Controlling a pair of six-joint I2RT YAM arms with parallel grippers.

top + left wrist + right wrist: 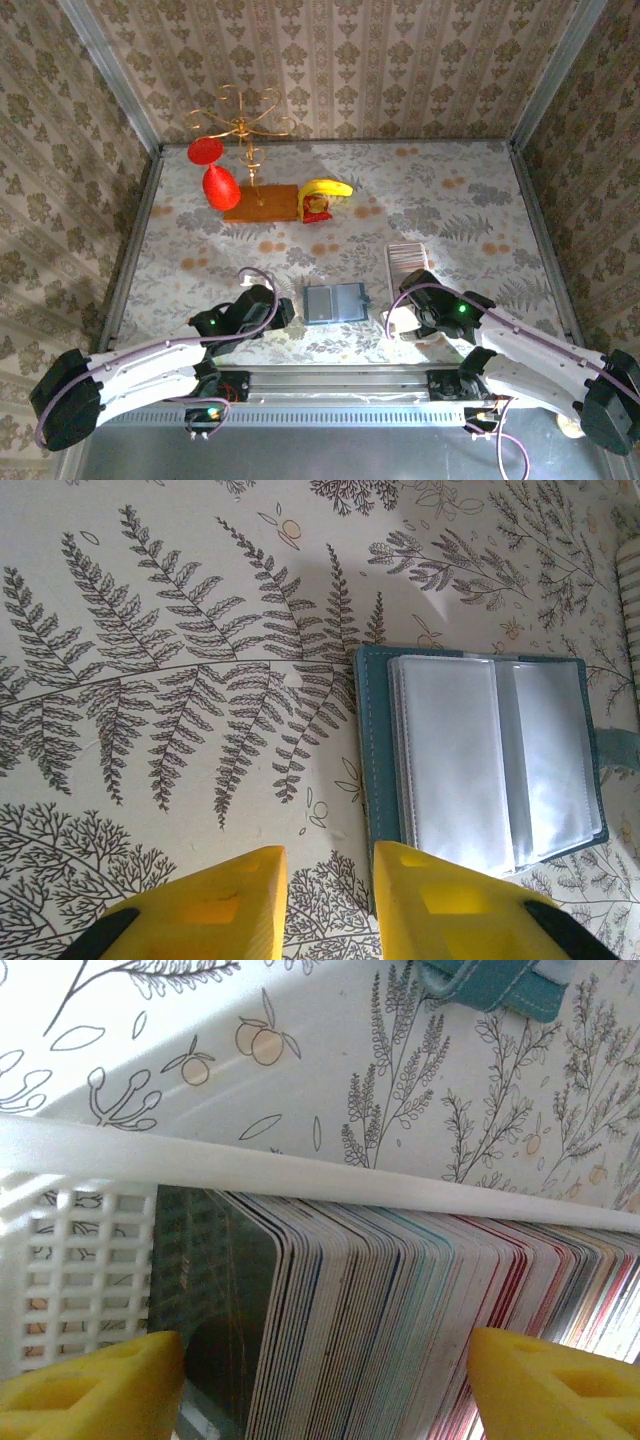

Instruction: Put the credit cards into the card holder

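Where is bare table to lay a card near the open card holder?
Bare: the wide strip between card holder and banana. Crowded: the gap between card holder and tray, where the right pincer straddles the credit cards.

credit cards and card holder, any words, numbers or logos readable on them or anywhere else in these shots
No text can be read anywhere.
credit cards: they stand edge-on in the white tray, so mostly coloured edges show; the front card's dark face is too blurred to read.
card holder: it lies open, its clear sleeves look blank, and no brand mark is visible.
Top view: everything is too small to show any lettering.
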